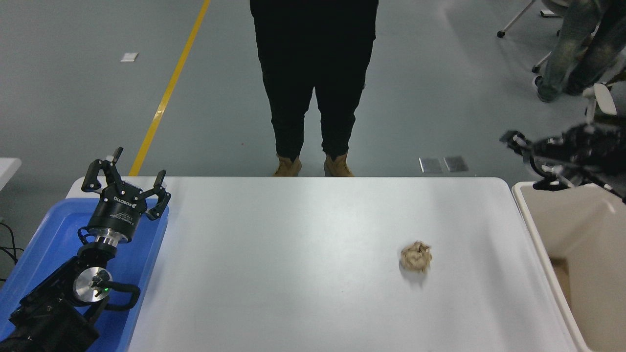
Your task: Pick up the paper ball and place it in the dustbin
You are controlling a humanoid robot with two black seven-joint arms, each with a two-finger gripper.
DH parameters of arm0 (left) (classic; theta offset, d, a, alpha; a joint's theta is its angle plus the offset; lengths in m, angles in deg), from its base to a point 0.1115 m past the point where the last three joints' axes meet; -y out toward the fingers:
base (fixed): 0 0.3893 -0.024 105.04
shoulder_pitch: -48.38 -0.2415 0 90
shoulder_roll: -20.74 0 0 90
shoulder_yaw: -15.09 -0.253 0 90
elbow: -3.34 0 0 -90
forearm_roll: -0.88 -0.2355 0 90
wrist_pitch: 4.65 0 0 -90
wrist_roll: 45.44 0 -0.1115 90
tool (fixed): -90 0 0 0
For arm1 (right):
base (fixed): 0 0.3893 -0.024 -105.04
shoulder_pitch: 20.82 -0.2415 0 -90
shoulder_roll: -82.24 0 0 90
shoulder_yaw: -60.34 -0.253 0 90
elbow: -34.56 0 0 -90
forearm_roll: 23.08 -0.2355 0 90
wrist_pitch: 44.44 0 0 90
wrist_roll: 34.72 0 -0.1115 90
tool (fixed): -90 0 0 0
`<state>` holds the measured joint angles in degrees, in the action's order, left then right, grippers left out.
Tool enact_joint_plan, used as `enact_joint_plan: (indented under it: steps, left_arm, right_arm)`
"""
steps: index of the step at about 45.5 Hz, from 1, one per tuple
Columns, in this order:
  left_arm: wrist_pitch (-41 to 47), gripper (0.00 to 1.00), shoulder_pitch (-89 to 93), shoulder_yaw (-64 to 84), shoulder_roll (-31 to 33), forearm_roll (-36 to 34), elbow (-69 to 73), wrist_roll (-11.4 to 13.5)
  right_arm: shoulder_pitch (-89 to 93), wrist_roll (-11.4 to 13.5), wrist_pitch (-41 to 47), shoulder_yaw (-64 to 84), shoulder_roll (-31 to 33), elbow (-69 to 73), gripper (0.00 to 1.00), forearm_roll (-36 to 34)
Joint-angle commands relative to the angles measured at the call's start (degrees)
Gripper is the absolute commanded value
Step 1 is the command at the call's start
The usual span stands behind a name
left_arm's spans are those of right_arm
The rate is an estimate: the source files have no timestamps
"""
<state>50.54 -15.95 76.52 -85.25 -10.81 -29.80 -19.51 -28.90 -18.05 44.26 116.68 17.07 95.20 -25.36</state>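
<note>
Nearest, at about eight o'clock, the left arm sits parked over a shallow bright blue plastic tray (54, 230), its black left tool (128, 182) pointing away with fingers spread wide and nothing between them. Further in, at roughly four o'clock on the white counter (293, 274), lies the crumpled tan-brown paper ball (416, 256), alone on bare surface and well apart from every edge and from both arms. At three o'clock, just beside the counter's right edge, stands the large cream rectangular plastic dustbin (530, 230); what shows of its floor is pale, though most of its depth runs out of view. Above the bin's far rim, near two o'clock, hovers the black right tool (530, 161), blurred, pointing toward nine o'clock; I cannot tell how far apart its fingers stand, and nothing appears to be held. Beyond the far edge at twelve o'clock stands a person in dark trousers and tan boots (313, 166). The step in hand looks like the reach for the wad, with the task barely begun. To do it well, the right arm should swing toward seven o'clock, arrive above the ball with fingers spread wider than the wad, descend straight, and close gently, since light paper skids away if nudged from one side.
</note>
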Motion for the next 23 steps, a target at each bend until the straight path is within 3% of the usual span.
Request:
enact_joint_plan:
  steps: [1,23]
  left_arm:
    - [0.01,0.98,0.0,0.0,0.0,0.01,0.01,-0.01]
    - [0.01,0.98,0.0,0.0,-0.09,0.01,0.09,0.08]
  right_arm:
    - [-18.62,0.12,6.74,6.23,0.4,18.53,1.0,1.58]
    - [-44.55,0.12,35.83,6.5,4.97,29.27,1.0,0.7]
